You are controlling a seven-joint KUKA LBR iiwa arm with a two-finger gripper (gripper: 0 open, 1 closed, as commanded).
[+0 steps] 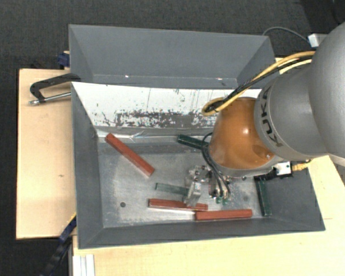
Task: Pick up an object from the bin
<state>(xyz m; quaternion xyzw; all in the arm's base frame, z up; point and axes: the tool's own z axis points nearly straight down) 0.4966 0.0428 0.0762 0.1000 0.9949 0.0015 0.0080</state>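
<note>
My gripper (196, 183) is low in the bin's front middle, just under the arm's orange cover. Right below it lies a red-brown bar (171, 204), pointing left to right, with a pale strip along its front side. A second red-brown bar (223, 214) lies just to the right of that one, by the front wall. A short dark green bar (168, 187) lies flat on the floor at the gripper's left. Whether the gripper touches any of them is hidden.
A longer red-brown bar (130, 153) lies slanted at the back left. One dark green bar (190, 141) rests near the back wall, and another (264, 198) lies at the right, partly under the arm. The front left corner of the floor is bare metal.
</note>
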